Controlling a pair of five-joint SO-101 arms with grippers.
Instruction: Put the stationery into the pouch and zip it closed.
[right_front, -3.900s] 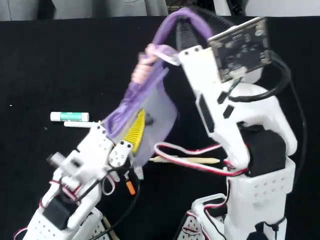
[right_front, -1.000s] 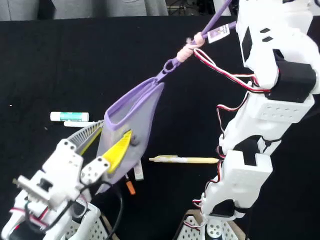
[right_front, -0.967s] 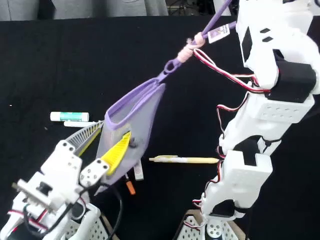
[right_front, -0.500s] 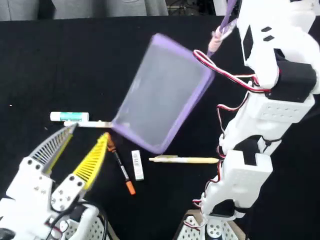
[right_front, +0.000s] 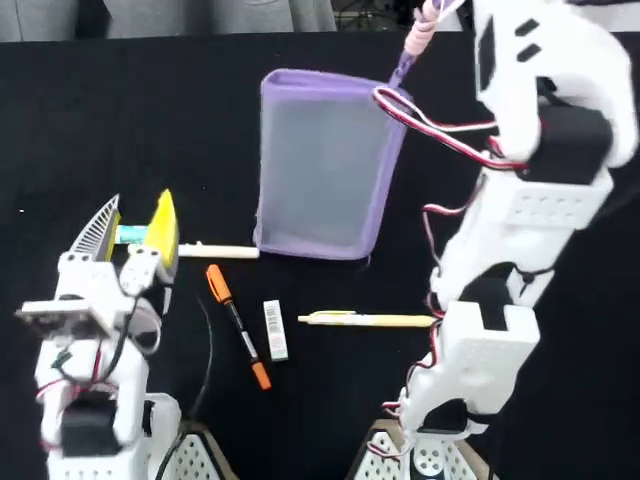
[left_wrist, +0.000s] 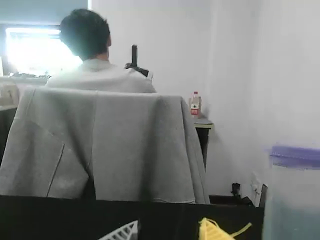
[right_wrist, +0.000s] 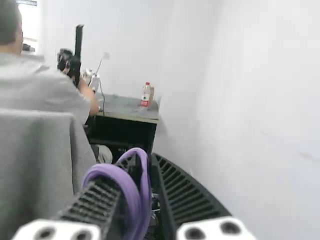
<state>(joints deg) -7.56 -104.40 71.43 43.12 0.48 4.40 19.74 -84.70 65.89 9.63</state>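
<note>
Close-up, right fingers (right_wrist: 186, 196) clench the purple strap (right_wrist: 131, 186); from above, left fingers (right_front: 163, 226) gape near the translucent purple-edged pouch (right_front: 325, 165).

We see a window (left_wrist: 40, 50) glaring in the left wrist view. Over the black table (right_front: 120, 120) light falls evenly

Purple strap (right_front: 404, 68) runs off the overhead view's far edge. Left gripper (right_front: 139, 197) has 2 fingers (right_front: 160, 225) hiding both ends of a glue stick (right_front: 131, 234). From the left wrist, the pouch (left_wrist: 295, 200) is blurred and cropped.
</note>
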